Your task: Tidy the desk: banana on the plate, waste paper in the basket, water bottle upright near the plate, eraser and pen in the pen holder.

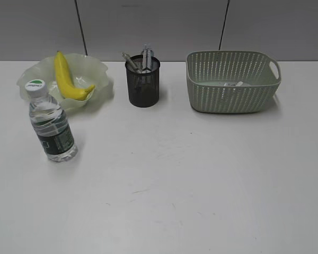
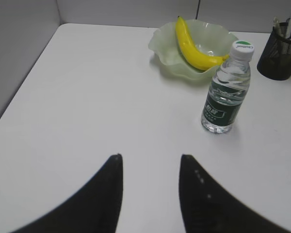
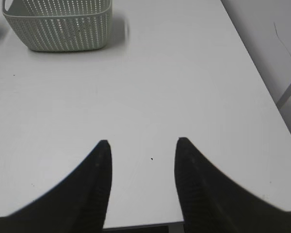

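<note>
We see the task as good as done: the banana (image 1: 69,79) lies in the plate (image 1: 98,71), the water bottle (image 1: 50,124) stands upright just beside the plate on the tabletop (image 1: 191,180), and the waste paper (image 1: 233,84) looks to be the white scrap on the floor of the basket (image 1: 230,95). The pen holder (image 1: 143,82) has pens sticking out the top; we can't make out the eraser through the mesh. The left hand (image 2: 150,165) hovers spread over bare tabletop, well short of the bottle, holding nothing. The right hand (image 3: 141,148) is spread too, empty, over bare tabletop well apart from the basket. We judge no placing step is left; the next move calls only for keeping both arms clear of the upright bottle, which would tip easily if bumped.
</note>
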Controlling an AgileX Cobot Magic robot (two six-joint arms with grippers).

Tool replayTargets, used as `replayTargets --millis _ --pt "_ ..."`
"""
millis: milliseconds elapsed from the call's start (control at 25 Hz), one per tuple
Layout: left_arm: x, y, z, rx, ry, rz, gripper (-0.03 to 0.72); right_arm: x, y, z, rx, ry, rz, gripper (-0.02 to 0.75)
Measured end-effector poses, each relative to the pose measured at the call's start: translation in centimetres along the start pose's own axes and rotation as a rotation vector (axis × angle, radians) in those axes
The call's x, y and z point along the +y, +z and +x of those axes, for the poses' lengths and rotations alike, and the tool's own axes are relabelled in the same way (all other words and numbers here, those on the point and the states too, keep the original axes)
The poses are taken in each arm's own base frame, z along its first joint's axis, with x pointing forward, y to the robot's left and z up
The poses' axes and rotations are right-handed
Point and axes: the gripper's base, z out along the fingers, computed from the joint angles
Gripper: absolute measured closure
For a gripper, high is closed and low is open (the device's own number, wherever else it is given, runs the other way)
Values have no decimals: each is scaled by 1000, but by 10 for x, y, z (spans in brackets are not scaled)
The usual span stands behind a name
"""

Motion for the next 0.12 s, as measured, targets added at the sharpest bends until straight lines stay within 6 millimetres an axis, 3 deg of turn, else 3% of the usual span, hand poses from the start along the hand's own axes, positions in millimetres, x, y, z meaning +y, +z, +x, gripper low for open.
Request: replayTargets --millis 120 --pt "0 0 0 0 0 0 394 0 0 0 0 1 0 388"
